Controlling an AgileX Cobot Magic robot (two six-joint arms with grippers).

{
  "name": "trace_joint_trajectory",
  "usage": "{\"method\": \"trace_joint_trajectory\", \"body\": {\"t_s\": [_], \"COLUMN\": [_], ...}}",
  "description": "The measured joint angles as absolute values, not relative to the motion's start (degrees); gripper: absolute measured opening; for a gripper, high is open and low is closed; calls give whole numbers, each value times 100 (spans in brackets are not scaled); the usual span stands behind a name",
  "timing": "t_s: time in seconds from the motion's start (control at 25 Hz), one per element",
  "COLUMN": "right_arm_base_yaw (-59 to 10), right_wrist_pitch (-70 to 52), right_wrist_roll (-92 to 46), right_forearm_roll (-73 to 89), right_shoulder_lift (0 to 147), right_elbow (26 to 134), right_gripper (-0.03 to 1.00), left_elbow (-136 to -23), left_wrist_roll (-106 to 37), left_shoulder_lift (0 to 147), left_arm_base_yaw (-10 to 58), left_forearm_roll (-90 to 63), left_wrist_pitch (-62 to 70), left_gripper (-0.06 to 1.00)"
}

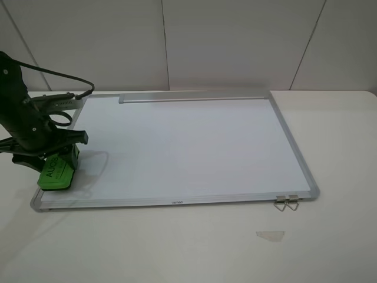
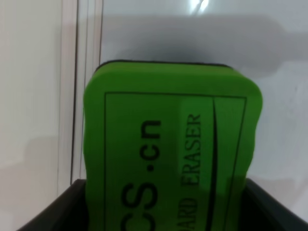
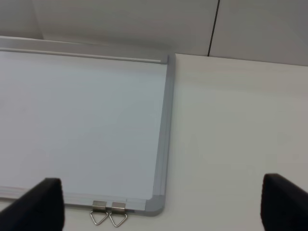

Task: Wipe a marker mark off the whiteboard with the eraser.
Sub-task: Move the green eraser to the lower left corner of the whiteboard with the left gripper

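The whiteboard point(image 1: 188, 147) lies flat on the table, silver frame all round, grey tray strip point(image 1: 194, 97) along its far edge. My left gripper point(image 1: 58, 168) is shut on the green eraser point(image 1: 57, 172), which it holds just above the board's front left corner. Close up, the eraser point(image 2: 171, 144) fills the left wrist view, its dark lettering legible, with the board's frame point(image 2: 86, 72) beside it. No marker mark shows anywhere on the white surface. My right gripper point(image 3: 159, 204) hangs open clear of the board, fingertips point(image 3: 41, 202) wide apart, holding nothing.
Two small metal binder clips are clipped to the front right edge of the frame, also seen as clips point(image 3: 108, 211). A scrap of clear tape point(image 1: 271, 235) lies on the table in front. White wall panels stand behind.
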State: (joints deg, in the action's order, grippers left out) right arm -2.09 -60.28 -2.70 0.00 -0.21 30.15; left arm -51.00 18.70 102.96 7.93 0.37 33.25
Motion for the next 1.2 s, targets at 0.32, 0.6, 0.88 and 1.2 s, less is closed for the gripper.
{"method": "trace_joint_trajectory", "body": {"t_s": [0.32,0.6,0.88,1.2], "right_arm_base_yaw": [-209,-209,-209,-209], "right_wrist_pitch": [-6028,-6028,-6028,-6028], "right_wrist_roll": [-270,-270,-270,-270], "right_forearm_roll": [0,0,0,0], "right_shoulder_lift": [-21,-21,-21,-21], "right_elbow": [3015,3015,3015,3015], "right_gripper": [82,82,82,82], "left_elbow": [-5094,-5094,-5099,-5610], "left_wrist_roll": [1758,1729,1655,1469], "left_shoulder_lift": [10643,10762,10745,10739], "left_arm_base_yaw": [793,793,793,793], "left_forearm_roll": [37,0,-114,-147], "left_wrist_pitch": [3341,3364,3667,4873], "left_gripper": [60,60,65,65]}}
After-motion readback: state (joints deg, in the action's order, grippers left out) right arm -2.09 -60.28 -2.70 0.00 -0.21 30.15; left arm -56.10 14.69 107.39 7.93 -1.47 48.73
